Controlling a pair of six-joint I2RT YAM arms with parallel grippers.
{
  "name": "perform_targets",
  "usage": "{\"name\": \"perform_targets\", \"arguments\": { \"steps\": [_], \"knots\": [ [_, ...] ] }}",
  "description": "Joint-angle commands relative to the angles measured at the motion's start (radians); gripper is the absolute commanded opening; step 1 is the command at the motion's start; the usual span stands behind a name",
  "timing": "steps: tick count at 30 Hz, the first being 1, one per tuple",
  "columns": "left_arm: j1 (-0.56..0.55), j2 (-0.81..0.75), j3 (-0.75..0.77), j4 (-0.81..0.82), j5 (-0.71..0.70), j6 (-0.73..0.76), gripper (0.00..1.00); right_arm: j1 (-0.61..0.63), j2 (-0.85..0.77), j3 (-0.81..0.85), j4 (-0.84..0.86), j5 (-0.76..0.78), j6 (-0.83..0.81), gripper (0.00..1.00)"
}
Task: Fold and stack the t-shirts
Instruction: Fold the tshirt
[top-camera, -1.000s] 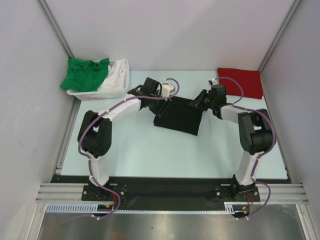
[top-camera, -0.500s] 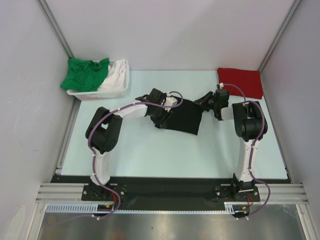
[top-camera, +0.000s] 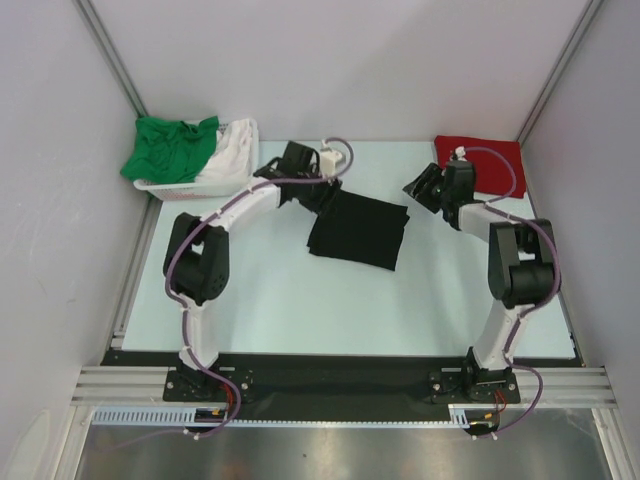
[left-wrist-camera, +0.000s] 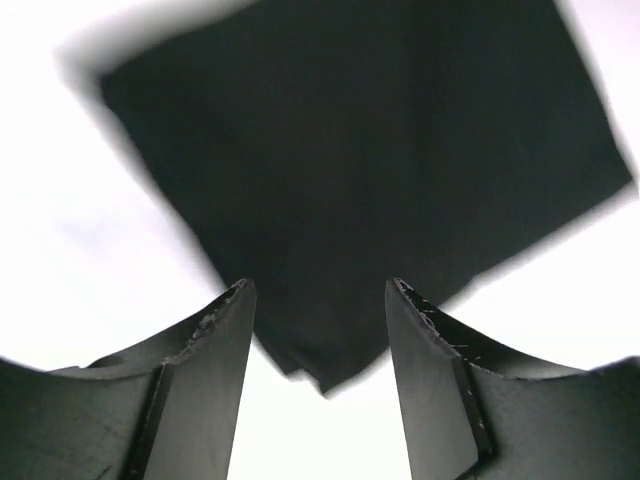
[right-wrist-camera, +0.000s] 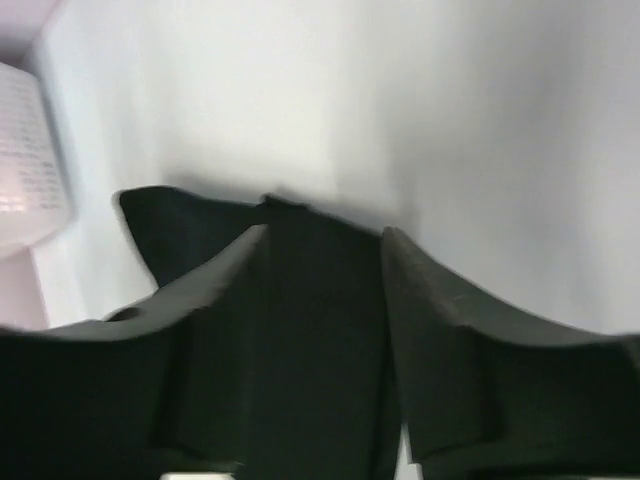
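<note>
Black cotton t-shirt (top-camera: 358, 230) lies folded into a flat rectangle at the middle of the desk (top-camera: 290, 300), just beyond the two arm elbows. Its edges look square and no sleeve shows outside the packet.

The left end effector (top-camera: 318, 192) hangs above the shirt's far-left corner. It is released: the left wrist view shows both fingers (left-wrist-camera: 220, 345) spread, with nothing between them and the cloth lying below. The right end effector (top-camera: 422, 188) stands off the shirt's far-right corner, apart from the cloth. Its fingers are also spread and empty, although the right wrist view is blurred.

Farther back, the red t-shirt (top-camera: 485, 165) lies folded in the far-right corner of the desk. At the far left, the white plastic basket (top-camera: 195, 187) holds the green t-shirt (top-camera: 170, 148) and the white t-shirt (top-camera: 232, 150), both unfolded.

Judgement: the fold of the black shirt appears complete, and the step in hand is its transfer onto the red shirt.

Recommended procedure:
1. Lower each end effector onto its nearest far corner of the packet.
2. Pinch all layers together, not the top layer alone.
3. Lift both corners evenly so that the packet does not open.
4. Carry it low across the desk and set it down with its edges aligned to the red shirt.

Risk: an uneven lift is likely to let the lower layers sag and unfold.
</note>
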Motion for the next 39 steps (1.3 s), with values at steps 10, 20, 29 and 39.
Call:
{"name": "perform_targets", "arguments": {
  "steps": [10, 20, 29, 39],
  "knots": [
    [0.068, 0.387, 0.549, 0.058, -0.123, -0.176, 0.61, 0.099, -0.454, -0.382, -0.274, -0.045, -0.004, 0.64],
    [0.070, 0.452, 0.596, 0.073, -0.101, -0.190, 0.58, 0.184, -0.513, -0.555, -0.200, -0.106, 0.095, 0.61],
    [0.085, 0.484, 0.605, 0.087, -0.083, -0.214, 0.28, 0.158, -0.453, -0.557, -0.110, -0.111, 0.091, 0.28],
    [0.098, 0.518, 0.665, 0.093, -0.127, -0.229, 0.00, 0.124, -0.447, -0.601, -0.092, -0.169, 0.085, 0.00]
  ]
}}
